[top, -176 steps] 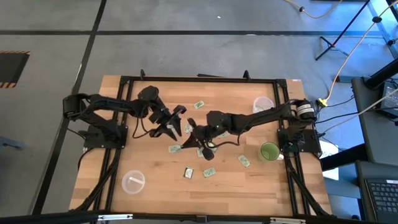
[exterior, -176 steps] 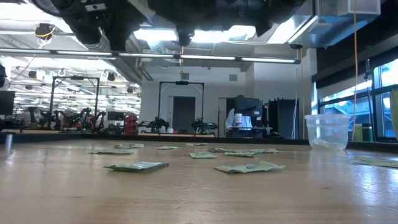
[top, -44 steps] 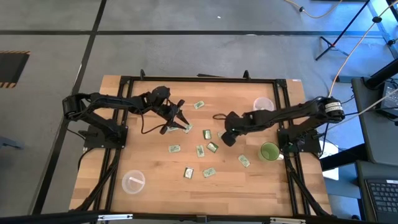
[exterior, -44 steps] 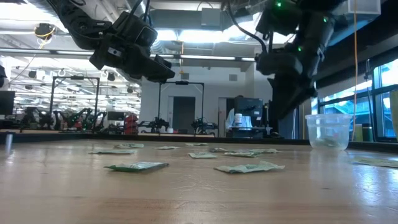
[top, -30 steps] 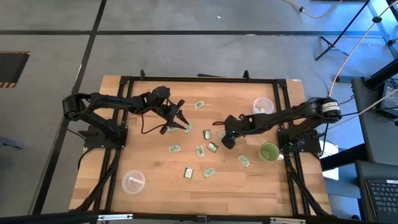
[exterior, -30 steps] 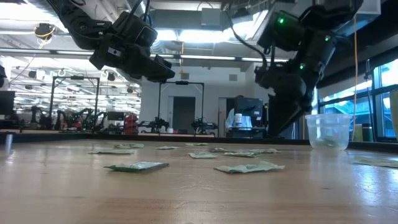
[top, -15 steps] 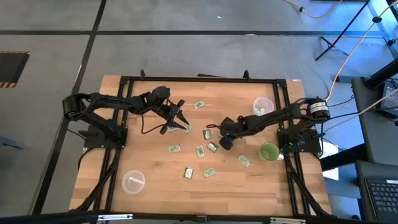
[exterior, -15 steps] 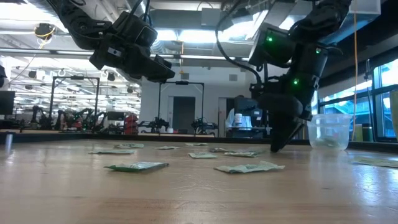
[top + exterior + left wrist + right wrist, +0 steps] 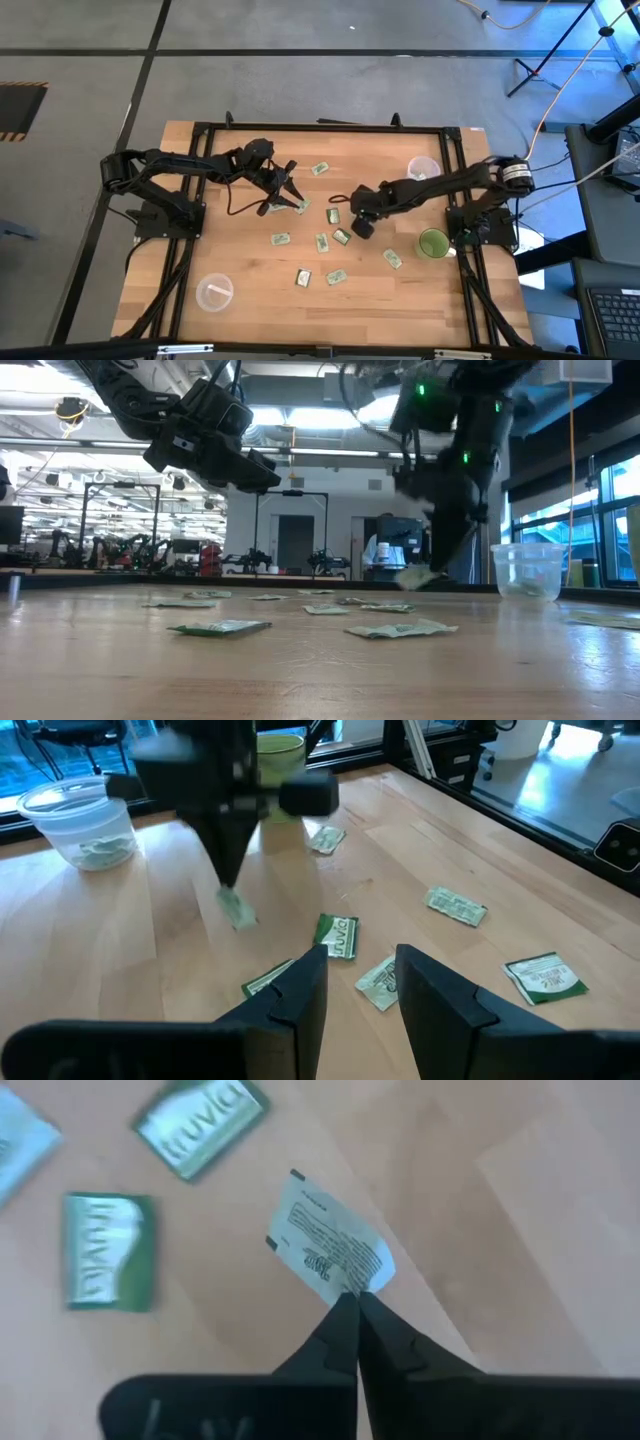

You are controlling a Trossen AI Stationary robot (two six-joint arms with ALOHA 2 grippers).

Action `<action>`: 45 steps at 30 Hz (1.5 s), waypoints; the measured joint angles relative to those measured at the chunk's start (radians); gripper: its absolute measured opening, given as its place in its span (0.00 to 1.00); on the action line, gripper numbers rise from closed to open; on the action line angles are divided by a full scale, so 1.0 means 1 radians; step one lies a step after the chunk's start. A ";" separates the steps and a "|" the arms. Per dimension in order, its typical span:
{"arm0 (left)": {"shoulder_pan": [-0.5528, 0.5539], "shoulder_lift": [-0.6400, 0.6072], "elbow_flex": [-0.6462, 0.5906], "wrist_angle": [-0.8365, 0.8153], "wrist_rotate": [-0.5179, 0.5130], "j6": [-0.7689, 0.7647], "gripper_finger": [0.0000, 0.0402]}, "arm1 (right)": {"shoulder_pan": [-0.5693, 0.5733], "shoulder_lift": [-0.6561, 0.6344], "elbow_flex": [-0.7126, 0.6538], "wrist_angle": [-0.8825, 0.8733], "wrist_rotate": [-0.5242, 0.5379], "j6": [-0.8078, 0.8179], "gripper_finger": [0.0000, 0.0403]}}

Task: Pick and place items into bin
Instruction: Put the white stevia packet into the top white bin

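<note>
I take the clear tub at the right rear of the table as my landmark. My right gripper hangs over the middle of the table, well away from the tub toward the centre, its fingers pressed together on one corner of a white packet. The packet is off the wood: in the low view it dangles at the fingertips above the tabletop, just beside the tub in that line of sight. Its printed white side faces the wrist camera.

Below and around the held packet, loose packets lie flat on the wood, spread from the centre toward the front edge, all well apart from the tub. Two of them, green and white with green lettering, show in the right wrist view. The tub already holds a few packets.

A green cup stands nearer the front edge than the tub, on the same right side. A second clear tub sits at the front left corner, far from the first.

My left gripper hovers left of centre, farther from the tub than the right one, its fingers spread and holding nothing, with packets lying near it.
</note>
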 joint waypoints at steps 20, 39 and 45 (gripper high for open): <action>0.000 0.000 0.000 -0.002 0.000 0.000 0.29 | -0.139 -0.393 0.221 -0.743 0.166 0.257 0.00; 0.000 0.000 0.000 -0.004 0.000 0.000 0.29 | -0.443 -0.464 -0.102 -0.589 0.165 0.207 0.00; 0.000 0.000 0.000 -0.004 0.000 0.000 0.29 | -0.478 -0.464 -0.178 -0.549 0.165 0.191 0.00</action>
